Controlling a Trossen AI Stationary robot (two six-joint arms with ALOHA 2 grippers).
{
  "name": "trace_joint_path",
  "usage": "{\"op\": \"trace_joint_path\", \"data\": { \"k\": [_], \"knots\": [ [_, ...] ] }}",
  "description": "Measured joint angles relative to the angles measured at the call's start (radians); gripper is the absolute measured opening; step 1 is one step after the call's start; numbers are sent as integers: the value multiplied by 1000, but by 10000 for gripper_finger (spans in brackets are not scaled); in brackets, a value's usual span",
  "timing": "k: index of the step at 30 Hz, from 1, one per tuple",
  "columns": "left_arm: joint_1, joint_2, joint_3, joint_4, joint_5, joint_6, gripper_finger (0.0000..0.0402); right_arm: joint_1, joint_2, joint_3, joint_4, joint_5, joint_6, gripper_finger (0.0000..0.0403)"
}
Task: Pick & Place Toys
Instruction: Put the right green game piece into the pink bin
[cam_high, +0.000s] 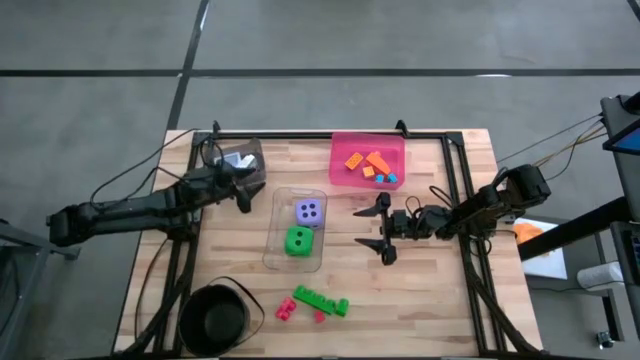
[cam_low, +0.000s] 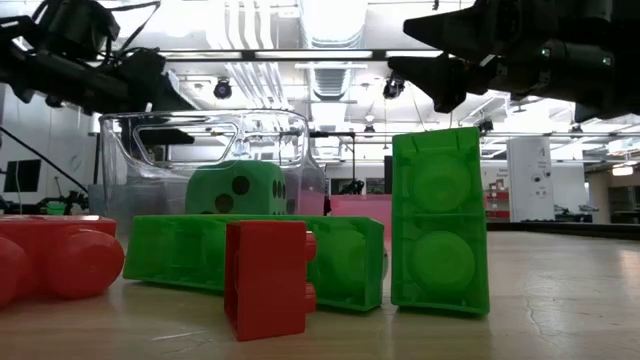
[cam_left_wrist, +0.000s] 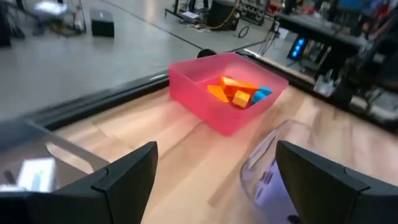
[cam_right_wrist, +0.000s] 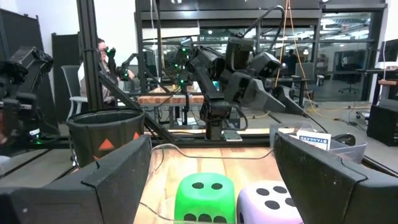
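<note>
Green brick (cam_high: 320, 299) lies near edge, centre; long axis runs left-right, slightly skewed. Low view alone shows one green piece (cam_low: 438, 221) standing upright on end, red brick (cam_low: 266, 278) in front. Purple die (cam_high: 309, 211) & green die (cam_high: 297, 241), black dots, sit in clear bin (cam_high: 280, 205); orange/teal bricks (cam_high: 372, 166) in pink bin (cam_high: 396, 148), far side. Left gripper (cam_high: 243, 185) by grey bin (cam_high: 244, 152), jaws released, holding nothing. Right gripper (cam_high: 381, 229) right of clear bin, jaws wide apart, empty.

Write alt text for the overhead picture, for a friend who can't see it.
Two dark robot arms reach over a wooden table, the left gripper and right gripper both open and empty. Between them a clear bin holds a purple die and a green die.
</note>
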Motion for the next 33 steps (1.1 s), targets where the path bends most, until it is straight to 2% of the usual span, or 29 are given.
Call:
{"op": "trace_joint_path", "data": {
  "k": [4, 6, 8, 11, 13, 16, 24, 30, 33],
  "knots": [
    [0, 0, -6, -13, 10, -117, 327, 0, 0, 6, -2, 2, -4, 336],
    [0, 1, -7, -31, 49, -163, 327, 0, 0, 9, -2, 2, -5, 336],
    [-1, 8, -7, -12, 144, -115, 327, 0, 0, 11, -4, 2, -5, 336],
    [-25, 8, -7, 52, 366, 4, 327, 0, 0, 14, -11, 3, -9, 336],
    [-57, 7, -7, 103, 445, 48, 327, 0, 0, 15, -13, 14, -16, 336],
    [-134, -3, -7, 153, 416, 99, 327, 0, 0, 15, -20, 25, -16, 336],
    [-370, -79, -6, 75, 164, 177, 327, 12, 0, 15, -63, 25, 8, 336],
    [-461, -176, -8, -64, 147, 210, 327, 14, 0, 15, -67, 25, 13, 336],
    [-503, -238, -21, -69, 147, 212, 327, 14, 0, 15, -66, 25, 13, 336]
  ]
}}
